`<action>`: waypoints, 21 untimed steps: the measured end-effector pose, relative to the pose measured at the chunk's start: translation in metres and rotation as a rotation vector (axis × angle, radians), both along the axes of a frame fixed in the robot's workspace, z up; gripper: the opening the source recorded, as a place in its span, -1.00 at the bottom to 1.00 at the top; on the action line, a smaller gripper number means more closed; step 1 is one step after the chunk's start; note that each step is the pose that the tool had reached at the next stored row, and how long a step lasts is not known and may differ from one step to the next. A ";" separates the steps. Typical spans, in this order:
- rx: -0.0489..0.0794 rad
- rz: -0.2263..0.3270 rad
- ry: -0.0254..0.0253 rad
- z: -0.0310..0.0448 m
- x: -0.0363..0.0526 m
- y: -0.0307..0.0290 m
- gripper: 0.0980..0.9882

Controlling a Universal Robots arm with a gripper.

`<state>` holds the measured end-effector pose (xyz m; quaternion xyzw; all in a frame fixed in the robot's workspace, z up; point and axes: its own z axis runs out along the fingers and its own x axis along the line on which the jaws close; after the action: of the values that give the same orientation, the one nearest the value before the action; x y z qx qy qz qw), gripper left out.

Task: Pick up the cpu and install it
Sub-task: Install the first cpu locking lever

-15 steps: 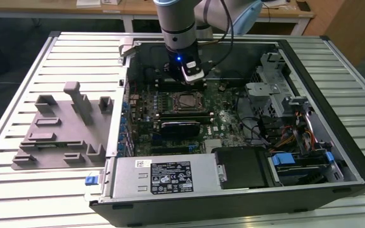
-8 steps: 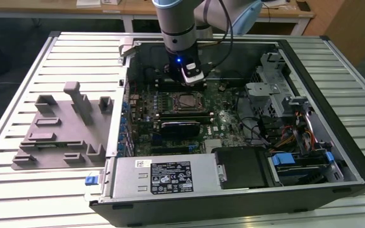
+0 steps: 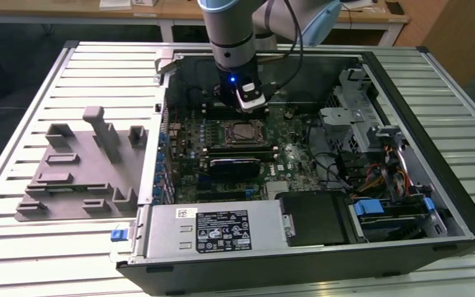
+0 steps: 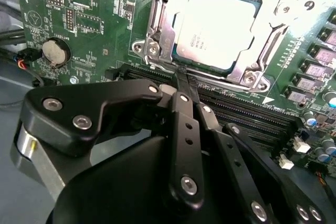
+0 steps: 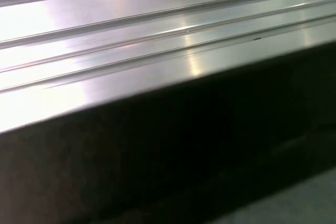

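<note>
The cpu (image 4: pixel 218 32) already sits inside its socket on the motherboard (image 4: pixel 79 19), with the shiny metal top facing up. The socket frame (image 4: pixel 157 45) surrounds it on all sides, so I judge that it has been placed into its seat. Whether the frame is fully locked over it I cannot tell, because the glare on the chip washes out the upper part of the frame.

In the second wrist view, the gripper (image 4: pixel 181 80) is clenched, its two black fingers pressed together with nothing between them. The tips point at the near edge of the socket, just beside the frame, over the long memory slots (image 4: pixel 247 111). Whether the tips touch the board or the frame is not visible.

In the exterior view, the arm (image 3: pixel 229 37) comes down into the open computer case (image 3: pixel 435 185), which lies on its side on the ribbed metal worktop (image 3: pixel 23 124). The gripper (image 3: pixel 251 106) hangs just over the socket (image 3: pixel 244 132), toward the far edge of the case. A grey plastic fixture tray (image 3: pixel 77 167) lies on the worktop beside the case, at the exterior view's left; its pockets look empty but for a thin memory module in one.

The first wrist view offers ribbed metal (image 5: pixel 157 19) above a dark band, which I cannot identify.
</note>
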<state>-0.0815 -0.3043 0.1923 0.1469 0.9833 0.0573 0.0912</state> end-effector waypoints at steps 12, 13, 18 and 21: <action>0.014 0.000 -0.0002 -0.0009 0.0003 -0.0010 -0.98; 0.014 0.000 -0.0003 -0.0009 0.0004 -0.0010 -0.98; 0.015 0.000 -0.0010 0.0032 0.0005 -0.0008 -0.98; 0.015 0.000 -0.0005 0.0071 0.0004 -0.0009 -0.98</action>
<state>-0.0811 -0.3052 0.1994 0.1475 0.9828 0.0646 0.0903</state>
